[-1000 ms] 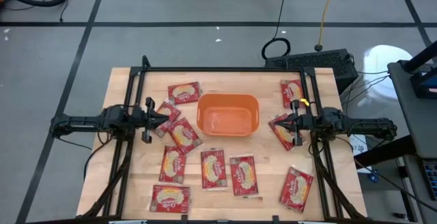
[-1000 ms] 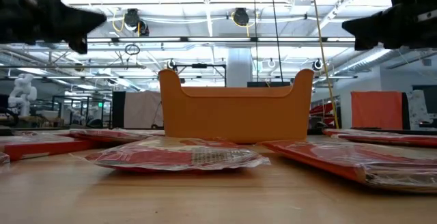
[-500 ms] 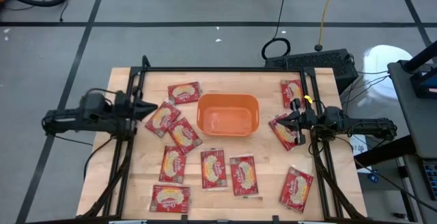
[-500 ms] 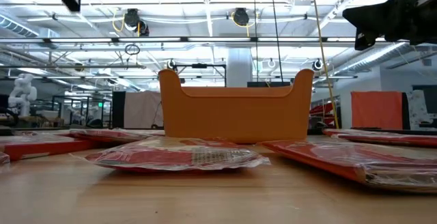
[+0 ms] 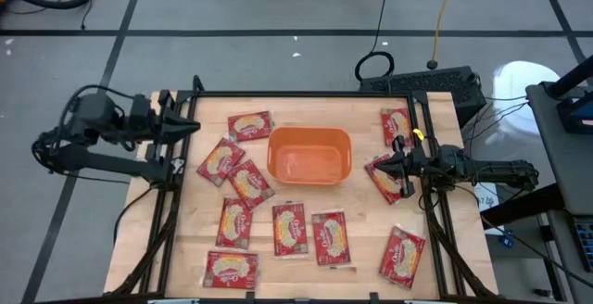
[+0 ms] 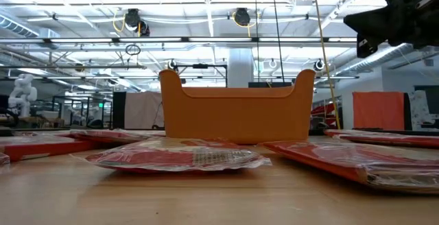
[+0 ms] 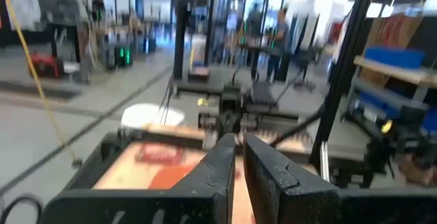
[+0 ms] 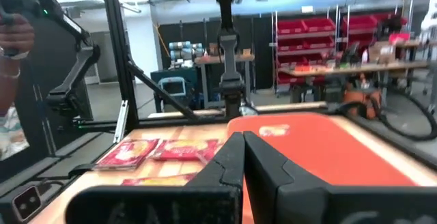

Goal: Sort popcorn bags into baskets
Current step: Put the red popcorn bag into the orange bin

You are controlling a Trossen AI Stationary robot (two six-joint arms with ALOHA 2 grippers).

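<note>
Several red popcorn bags lie flat on the wooden table around the orange bin (image 5: 309, 155), which stands empty at mid-table; one lies in front of it in the low view (image 6: 182, 156). My left gripper (image 5: 193, 126) is shut, holds nothing, and hovers over the table's far-left corner, clear of the bags (image 5: 220, 160). My right gripper (image 5: 387, 163) is shut, holds nothing, and hangs high above a bag (image 5: 383, 180) right of the bin; in the low view it (image 6: 357, 25) is well above the table. The wrist views show both sets of fingers close together (image 7: 237, 142) (image 8: 239, 138).
A black metal frame (image 5: 296, 95) runs along the table's far edge and down both sides. Bags crowd the near half (image 5: 289, 229) and the far corners (image 5: 396, 126) (image 5: 250, 124). Bare wood lies near the bin's right front (image 5: 366, 221).
My left arm has drawn back from beside the bags left of the bin toward the table's far-left corner and risen out of the low view, staying shut. The bags and bin have not moved.
</note>
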